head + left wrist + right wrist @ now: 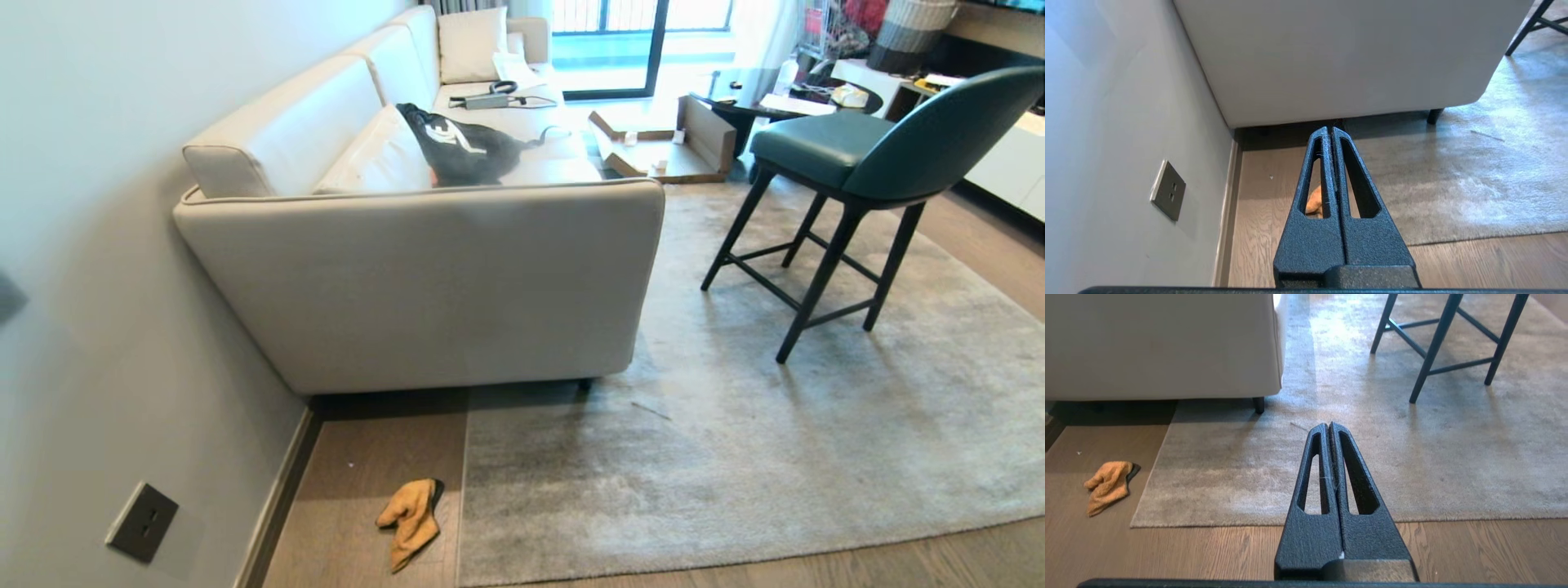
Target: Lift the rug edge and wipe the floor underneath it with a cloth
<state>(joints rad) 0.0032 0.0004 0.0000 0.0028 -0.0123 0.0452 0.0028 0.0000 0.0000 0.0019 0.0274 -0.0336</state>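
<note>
First, we should reach the cloth (411,519), lying crumpled on the floor (367,457) just beside the rug edge (462,498); left gripper (1331,130) and right gripper (1328,425) have fingers pressed together, holding nothing; open before descending.

1. The left end effector (1332,130) pointed forward and down, its two black fingers (1318,179) pressed together, holding nothing.
2. The right end effector (1329,425) was posed the same way, fingers (1349,473) closed and empty.
3. Neither arm showed in the head view.
</note>
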